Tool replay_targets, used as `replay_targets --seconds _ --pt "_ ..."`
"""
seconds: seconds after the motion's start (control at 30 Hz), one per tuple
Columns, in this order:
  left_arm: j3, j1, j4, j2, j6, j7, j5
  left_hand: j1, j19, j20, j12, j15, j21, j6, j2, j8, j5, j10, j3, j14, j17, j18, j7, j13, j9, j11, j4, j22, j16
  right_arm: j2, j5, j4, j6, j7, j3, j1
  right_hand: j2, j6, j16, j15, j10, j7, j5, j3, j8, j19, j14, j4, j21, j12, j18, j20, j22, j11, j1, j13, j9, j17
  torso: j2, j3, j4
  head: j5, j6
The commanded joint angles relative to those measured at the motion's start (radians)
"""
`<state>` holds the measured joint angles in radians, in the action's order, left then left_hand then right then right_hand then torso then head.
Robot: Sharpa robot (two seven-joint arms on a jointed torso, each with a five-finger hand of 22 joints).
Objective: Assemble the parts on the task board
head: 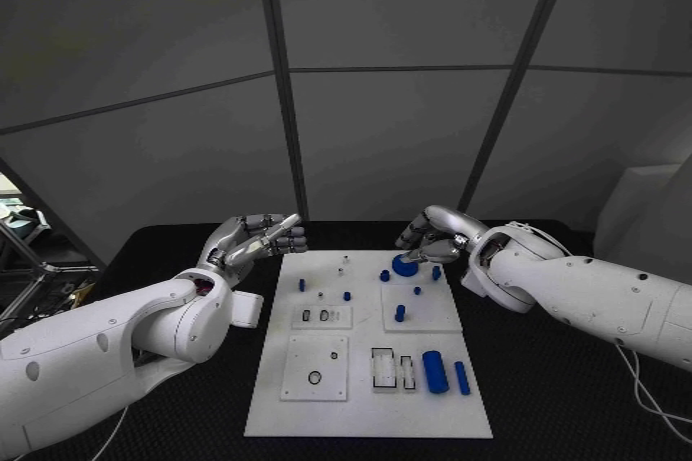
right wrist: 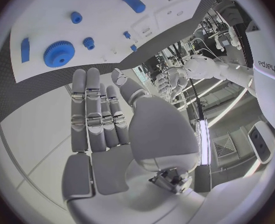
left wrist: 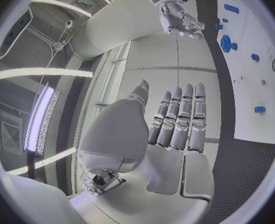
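Here the blue gear [head: 405, 267] lies just beside the right hand [head: 431, 243].

The one bit of writing I can find sits on my own white body at the rim of my right wrist view, small dark letters that look like "edyeys", though they bend with the lens and I cannot be sure of the reading. I find no letters, numbers or signs on the task board [head: 368, 376], on its blue parts [head: 434, 371] or on the desk [head: 173, 246].
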<state>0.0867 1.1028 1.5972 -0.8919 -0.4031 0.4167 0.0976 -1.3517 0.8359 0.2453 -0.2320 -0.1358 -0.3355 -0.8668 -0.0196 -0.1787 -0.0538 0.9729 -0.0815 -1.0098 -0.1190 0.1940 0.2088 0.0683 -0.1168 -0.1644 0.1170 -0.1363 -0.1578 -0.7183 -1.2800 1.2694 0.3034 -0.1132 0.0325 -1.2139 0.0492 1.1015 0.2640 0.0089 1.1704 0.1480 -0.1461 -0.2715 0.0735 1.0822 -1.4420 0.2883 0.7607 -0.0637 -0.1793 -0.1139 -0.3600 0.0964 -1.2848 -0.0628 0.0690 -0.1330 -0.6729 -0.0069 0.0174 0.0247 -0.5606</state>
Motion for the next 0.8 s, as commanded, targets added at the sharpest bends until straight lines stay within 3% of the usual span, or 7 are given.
replay_targets --seconds 0.03,0.17,0.4,0.57,0.8 --pt "0.003 0.002 0.028 -0.006 0.015 -0.004 0.015 -0.007 -0.009 0.003 0.006 -0.006 0.006 -0.003 -0.001 0.006 0.000 -0.004 0.003 0.004 0.001 -0.013 0.004 -0.001 0.002 -0.007 -0.005 0.003 0.007 0.008 -0.206 0.007 -0.052 0.110 0.001 -0.004 0.015 0.004 0.027 -0.009 -0.004 -0.001 -0.002 -0.003 -0.008 0.021 -0.046 0.000 0.035 0.004 -0.005 0.008 -0.019 -0.006 0.006 0.001 -0.001 -0.022 -0.029 0.0005 0.0098 0.005 0.005" --pt "0.004 0.002 0.045 -0.009 0.015 -0.006 0.015 -0.007 -0.010 0.004 0.010 -0.007 0.008 -0.003 -0.001 0.009 0.000 -0.006 0.005 0.005 0.002 -0.013 0.004 -0.002 0.003 -0.008 -0.006 0.004 0.012 0.020 -0.261 0.005 -0.063 0.152 0.001 -0.008 0.025 -0.002 0.103 -0.013 -0.033 0.000 0.003 0.002 -0.010 0.045 -0.069 -0.002 0.088 0.003 -0.003 0.014 -0.050 -0.008 0.015 0.000 -0.002 -0.074 -0.040 0.0007 0.0127 0.006 0.006" --pt "0.005 0.003 0.054 -0.011 0.019 -0.010 0.015 -0.006 -0.011 0.005 0.013 -0.008 0.010 -0.003 -0.001 0.011 0.000 -0.007 0.006 0.007 0.003 -0.013 0.005 -0.002 0.003 -0.008 -0.007 0.006 0.016 0.040 -0.315 0.003 -0.054 0.195 0.001 -0.016 0.019 -0.013 0.344 -0.010 -0.058 0.001 0.000 0.008 -0.010 0.180 -0.054 -0.001 0.389 0.002 0.052 0.011 -0.452 -0.006 0.020 -0.001 -0.002 -0.224 -0.058 0.0026 0.0162 0.012 0.011" --pt "0.006 0.003 0.052 -0.013 0.023 -0.013 0.015 -0.005 -0.012 0.005 0.014 -0.009 0.010 -0.003 -0.001 0.011 0.000 -0.007 0.007 0.007 0.003 -0.013 0.005 -0.003 0.004 -0.009 -0.007 0.006 0.017 0.051 -0.324 -0.003 -0.060 0.205 0.001 -0.019 0.013 -0.016 0.427 -0.005 -0.055 0.000 -0.004 0.006 -0.010 0.212 -0.040 -0.001 0.486 0.003 0.069 0.008 -0.587 -0.004 0.023 -0.001 -0.002 -0.279 -0.063 0.0042 0.0174 0.015 0.007" --pt "0.006 0.006 0.054 -0.014 0.026 -0.016 0.015 -0.004 -0.012 0.005 0.015 -0.009 0.011 -0.004 0.000 0.012 0.000 -0.008 0.008 0.008 0.003 -0.013 0.005 -0.003 0.004 -0.009 -0.007 0.007 0.019 0.067 -0.327 -0.019 -0.077 0.209 0.001 -0.024 0.005 -0.017 0.501 -0.005 -0.048 0.000 -0.006 0.000 -0.010 0.236 -0.031 -0.002 0.545 0.003 0.082 0.004 -0.675 -0.004 0.028 -0.001 -0.002 -0.338 -0.063 0.0036 0.0177 0.014 0.001"
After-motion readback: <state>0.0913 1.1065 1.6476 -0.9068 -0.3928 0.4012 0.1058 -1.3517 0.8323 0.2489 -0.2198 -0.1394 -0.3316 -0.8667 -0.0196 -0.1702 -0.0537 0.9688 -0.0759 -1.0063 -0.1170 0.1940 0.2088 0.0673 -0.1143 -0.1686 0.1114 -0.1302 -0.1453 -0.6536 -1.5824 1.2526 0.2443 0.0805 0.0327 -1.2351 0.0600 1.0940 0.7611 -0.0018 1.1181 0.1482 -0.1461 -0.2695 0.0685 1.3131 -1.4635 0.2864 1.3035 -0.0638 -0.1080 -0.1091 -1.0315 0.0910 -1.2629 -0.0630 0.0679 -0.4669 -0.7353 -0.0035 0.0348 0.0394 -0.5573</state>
